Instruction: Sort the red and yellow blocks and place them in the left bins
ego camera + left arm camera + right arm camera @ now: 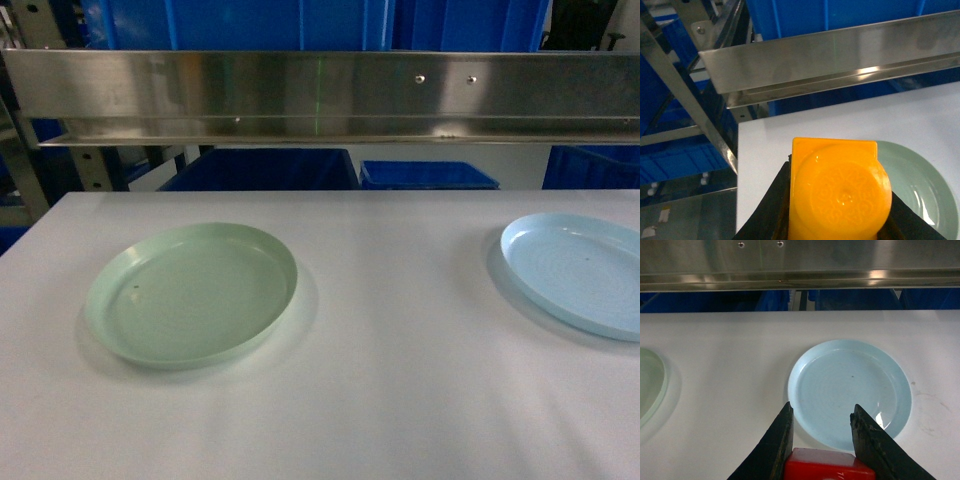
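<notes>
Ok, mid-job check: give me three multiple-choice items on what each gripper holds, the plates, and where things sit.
1. The left gripper holds:
A. an orange-yellow block
B. a red block
C. nothing

2. Number of plates on the white table:
A. one
B. two
C. three

3. The pale blue plate lies where from the pale green plate, in the head view?
A. left
B. stacked on it
C. right

Answers: 1 A, the orange-yellow block sits between its fingers. 2 B, one green and one blue show. 3 C, it lies at the right edge, below the right gripper, which is clamping the red block.
</notes>
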